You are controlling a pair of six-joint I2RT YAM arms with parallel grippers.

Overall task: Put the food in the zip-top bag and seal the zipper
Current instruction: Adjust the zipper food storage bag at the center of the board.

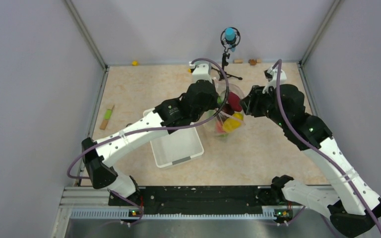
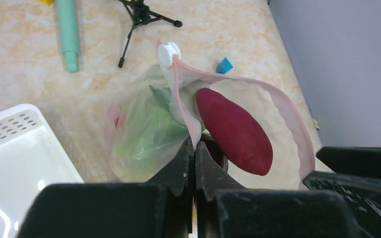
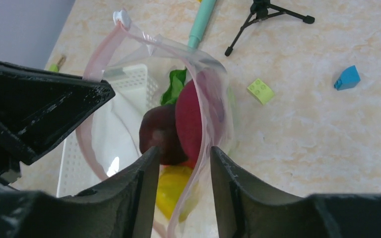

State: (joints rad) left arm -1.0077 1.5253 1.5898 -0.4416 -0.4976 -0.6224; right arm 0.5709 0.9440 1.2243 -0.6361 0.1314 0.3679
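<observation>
Beige marbled tabletop (image 1: pixel 258 148) is reached over by both arms, elbows bent inward; left gripper (image 2: pixel 194 148) is clamped on the pink zipper strip (image 2: pixel 186 106) of the clear floppy bag (image 2: pixel 134 134), right gripper (image 3: pixel 182 153) is held part-open around the mouth edge. Maroon root (image 2: pixel 233 131) and leafy green cabbage (image 2: pixel 151 124) are bagged.

A white slotted basket (image 1: pixel 178 146) sits on the beige counter (image 1: pixel 258 148). Farther back stands a small black tripod (image 2: pixel 144 15). A teal cylinder (image 2: pixel 68 29), a blue block (image 3: pixel 347 78) and a green block (image 3: pixel 260 90) lie apart.
</observation>
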